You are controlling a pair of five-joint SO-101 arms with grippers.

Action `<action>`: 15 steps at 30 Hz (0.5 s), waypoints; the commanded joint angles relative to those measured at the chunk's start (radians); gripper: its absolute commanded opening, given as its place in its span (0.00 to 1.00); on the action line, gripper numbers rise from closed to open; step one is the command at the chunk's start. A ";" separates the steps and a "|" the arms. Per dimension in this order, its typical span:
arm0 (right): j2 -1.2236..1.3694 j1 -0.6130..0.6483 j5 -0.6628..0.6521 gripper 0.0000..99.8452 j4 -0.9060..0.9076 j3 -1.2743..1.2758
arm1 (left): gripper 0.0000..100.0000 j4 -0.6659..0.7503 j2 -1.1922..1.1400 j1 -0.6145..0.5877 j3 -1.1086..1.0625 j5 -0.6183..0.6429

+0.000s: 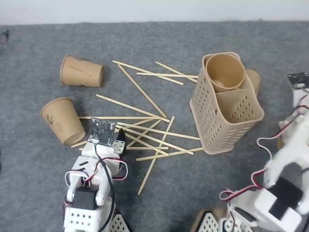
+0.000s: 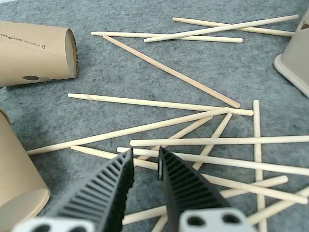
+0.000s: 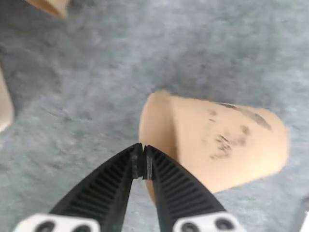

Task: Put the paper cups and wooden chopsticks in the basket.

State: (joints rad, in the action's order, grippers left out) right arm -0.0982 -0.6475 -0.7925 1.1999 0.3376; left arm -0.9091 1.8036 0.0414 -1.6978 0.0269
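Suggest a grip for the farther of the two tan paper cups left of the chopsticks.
Likely the narrower base end of that tan paper cup, from above, straddling it: it lies on its side, tapering toward the wooden chopsticks.

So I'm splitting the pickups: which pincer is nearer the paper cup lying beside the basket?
Right. The right pincer sits shut just short of that paper cup; the left pincer hangs over the scattered chopsticks, across the basket from it.

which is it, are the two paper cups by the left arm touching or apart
Apart. The high view shows bare grey carpet between the far paper cup and the near paper cup, both lying on their sides.
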 commanded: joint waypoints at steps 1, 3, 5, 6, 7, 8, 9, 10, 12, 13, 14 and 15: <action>-0.036 -0.071 -0.066 0.01 -0.030 -0.077 | 0.09 -0.006 0.011 0.003 0.015 -0.009; -0.036 -0.117 -0.077 0.01 -0.081 -0.084 | 0.09 -0.006 0.011 0.003 0.015 -0.009; -0.036 -0.160 -0.097 0.01 -0.150 -0.084 | 0.09 -0.006 0.011 0.003 0.015 -0.009; -0.035 -0.179 -0.104 0.01 -0.183 -0.084 | 0.09 -0.006 0.011 0.003 0.015 -0.009; -0.035 -0.194 -0.107 0.01 -0.216 -0.084 | 0.09 -0.006 0.011 0.003 0.015 -0.009; -0.035 -0.205 -0.107 0.01 -0.243 -0.084 | 0.09 -0.006 0.011 0.003 0.015 -0.009; -0.035 -0.211 -0.106 0.01 -0.265 -0.084 | 0.09 -0.006 0.011 0.005 0.015 -0.009; -0.035 -0.213 -0.104 0.01 -0.282 -0.084 | 0.09 -0.006 0.011 0.005 0.015 -0.009; -0.035 -0.213 -0.104 0.01 -0.303 -0.084 | 0.09 -0.006 0.011 0.005 0.015 -0.009; -0.035 -0.213 -0.104 0.01 -0.311 -0.084 | 0.09 -0.006 0.011 0.003 0.015 -0.009; -0.035 -0.214 -0.104 0.01 -0.318 -0.084 | 0.09 -0.006 0.011 0.003 0.015 -0.009; -0.035 -0.217 -0.104 0.01 -0.326 -0.084 | 0.09 -0.006 0.011 0.003 0.015 -0.009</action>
State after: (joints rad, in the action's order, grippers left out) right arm -0.0982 -0.8516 -0.8876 0.9083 0.3084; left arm -0.9091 1.8036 0.0414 -1.6978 0.0269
